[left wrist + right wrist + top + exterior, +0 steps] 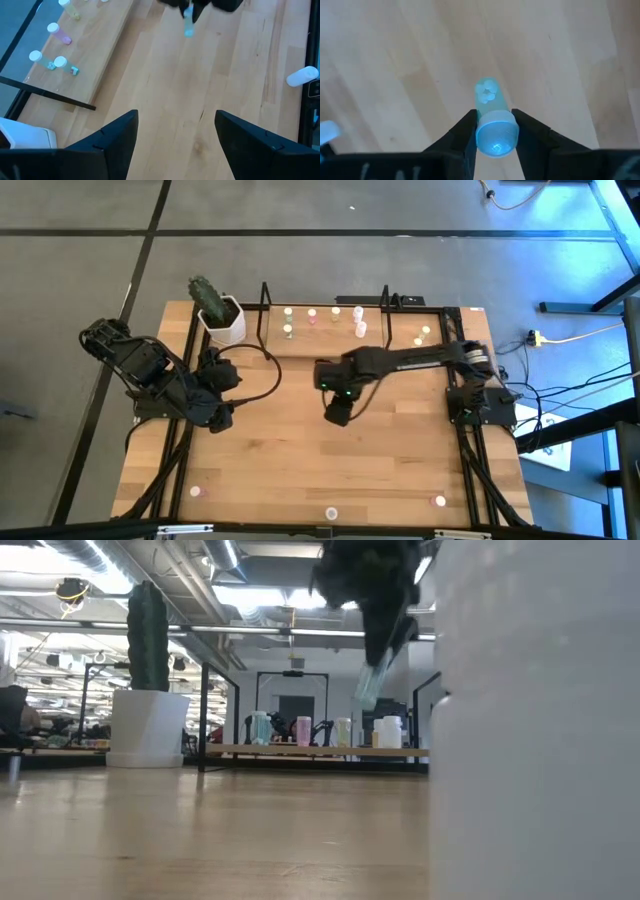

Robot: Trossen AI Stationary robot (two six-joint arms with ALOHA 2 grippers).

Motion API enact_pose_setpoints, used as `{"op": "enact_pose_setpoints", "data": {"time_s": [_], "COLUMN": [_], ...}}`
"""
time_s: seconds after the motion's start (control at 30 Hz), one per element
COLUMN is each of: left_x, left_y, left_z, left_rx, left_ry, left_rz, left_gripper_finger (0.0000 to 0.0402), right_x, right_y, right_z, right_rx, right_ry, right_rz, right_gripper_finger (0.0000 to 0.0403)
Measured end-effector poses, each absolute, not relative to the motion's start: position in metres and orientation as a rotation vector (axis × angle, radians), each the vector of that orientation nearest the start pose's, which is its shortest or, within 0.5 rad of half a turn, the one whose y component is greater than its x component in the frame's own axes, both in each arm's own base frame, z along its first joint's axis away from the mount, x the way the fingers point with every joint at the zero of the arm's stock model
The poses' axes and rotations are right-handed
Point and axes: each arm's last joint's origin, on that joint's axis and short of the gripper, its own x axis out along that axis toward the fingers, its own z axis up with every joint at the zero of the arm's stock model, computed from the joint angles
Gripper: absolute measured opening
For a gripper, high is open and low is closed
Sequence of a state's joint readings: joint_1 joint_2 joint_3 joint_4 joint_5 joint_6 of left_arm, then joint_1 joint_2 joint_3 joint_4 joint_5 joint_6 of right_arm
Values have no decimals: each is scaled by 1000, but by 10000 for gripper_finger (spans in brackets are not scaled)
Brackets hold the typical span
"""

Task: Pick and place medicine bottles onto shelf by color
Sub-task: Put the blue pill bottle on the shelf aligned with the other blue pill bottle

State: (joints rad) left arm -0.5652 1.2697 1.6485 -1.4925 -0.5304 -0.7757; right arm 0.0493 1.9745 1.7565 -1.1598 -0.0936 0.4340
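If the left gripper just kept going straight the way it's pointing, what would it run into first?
Likely the right gripper and the bluish bottle it holds above the table. Between it and the open left gripper only bare wood shows, though depth is hard to judge.

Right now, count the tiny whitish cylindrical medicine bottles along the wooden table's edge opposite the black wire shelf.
3: a left-corner bottle, a mid-edge bottle and a right-corner bottle. Nothing covers that edge from above, so none seems hidden.
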Motion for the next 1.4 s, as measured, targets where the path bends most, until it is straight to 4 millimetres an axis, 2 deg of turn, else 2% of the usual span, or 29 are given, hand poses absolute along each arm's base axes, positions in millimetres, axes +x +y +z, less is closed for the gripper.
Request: {"op": "enact_pose_setpoints", "data": {"time_s": [0.23,0.43,0.83,1.13,1.4], "left_x": [167,167,167,167,167], "left_y": [-88,-88,-88,-88,-88], "left_z": [419,419,419,419,419], "left_rx": [-138,-138,-138,-137,-137], "left_ry": [879,879,879,879,879], "left_rz": [326,326,326,326,326], "left_gripper_finger": [257,258,257,257,257], "right_x": [408,412,414,412,411], "right_y": [14,8,9,9,9], "right_z": [220,203,196,185,185], "right_rx": [350,313,274,264,264], "right_ry": [1487,1538,1560,1565,1565], "right_rz": [-199,-179,-145,-150,-149], "right_gripper_finger": [111,111,132,125,134]}}
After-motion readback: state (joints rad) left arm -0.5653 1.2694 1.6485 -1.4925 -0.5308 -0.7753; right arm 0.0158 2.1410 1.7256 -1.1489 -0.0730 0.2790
